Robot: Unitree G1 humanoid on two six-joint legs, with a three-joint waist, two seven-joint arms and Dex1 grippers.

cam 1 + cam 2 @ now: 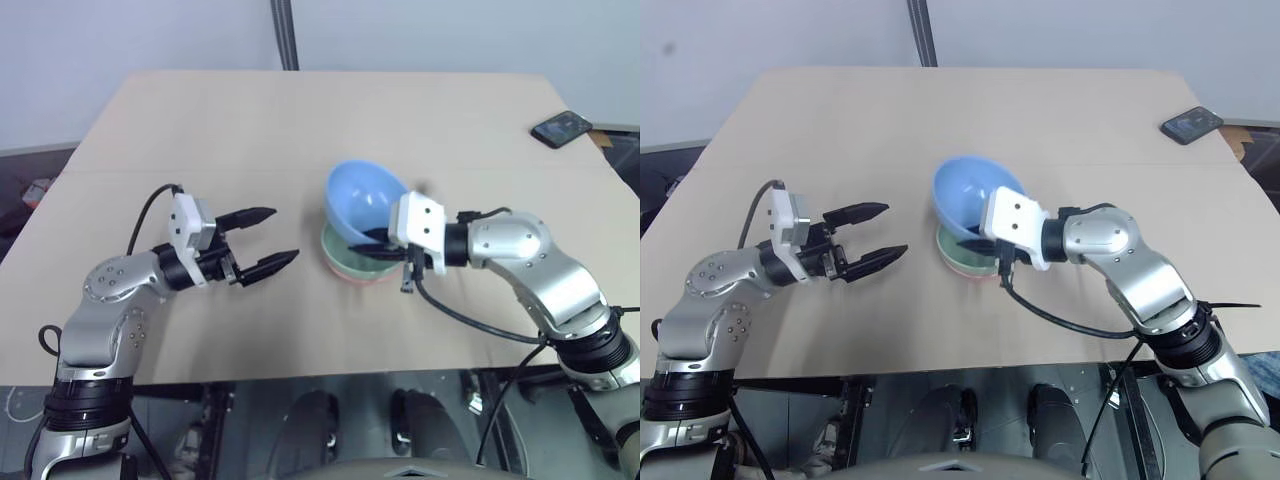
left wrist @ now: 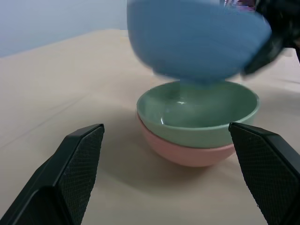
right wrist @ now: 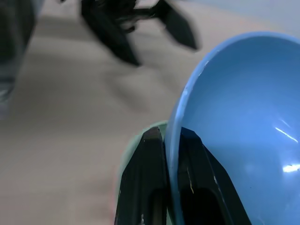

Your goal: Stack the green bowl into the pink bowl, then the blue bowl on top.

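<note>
While you look over the stack: all 3 bowls are smooth, plain, round plastic.
Blue bowl (image 1: 365,198): tilted, lifted above the other 2, its rim pinched between the closed jaws of your right gripper (image 3: 172,140), 1 finger inside, 1 outside.
Green bowl (image 2: 199,114): nested upright in the pink bowl (image 2: 190,152), holding nothing.
Pink bowl: sits on the surface (image 1: 200,130), near its middle.
Left gripper (image 1: 262,241): jaws wide open, empty, pointing level at the stack from well to its left.
Surface: matte tan, flat.
Around: a dark phone (image 1: 561,128) lies at the far right corner, well apart; black cable hangs under your right wrist.
</note>
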